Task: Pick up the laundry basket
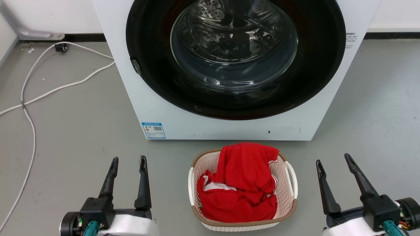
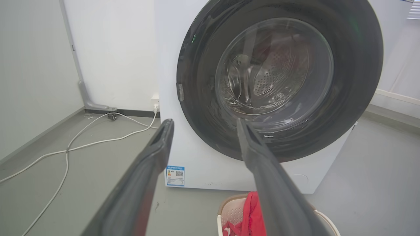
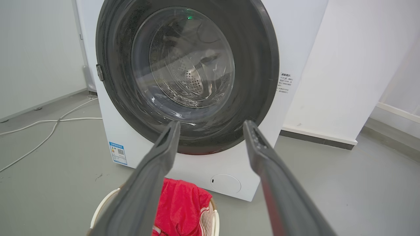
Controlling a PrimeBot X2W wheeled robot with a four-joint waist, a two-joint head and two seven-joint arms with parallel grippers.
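Note:
The laundry basket (image 1: 284, 191), cream-white and perforated with a brown rim and white loop handles, stands on the grey floor just in front of the washing machine. A red garment (image 1: 244, 183) fills it. My left gripper (image 1: 128, 159) hovers open to the basket's left, holding nothing. To the basket's right, my right gripper (image 1: 333, 158) is open too. The basket (image 2: 233, 214) peeks in at the bottom of the left wrist view, between the left gripper (image 2: 203, 122) fingers' line. In the right wrist view the basket (image 3: 207, 219) lies low, behind the right gripper (image 3: 212, 123).
A big white washing machine (image 1: 157, 108) with a dark round glass door, shut, stands right behind the basket. White cables (image 1: 29, 98) trail over the floor at the left. A white wall panel (image 3: 341, 82) rises to the machine's right.

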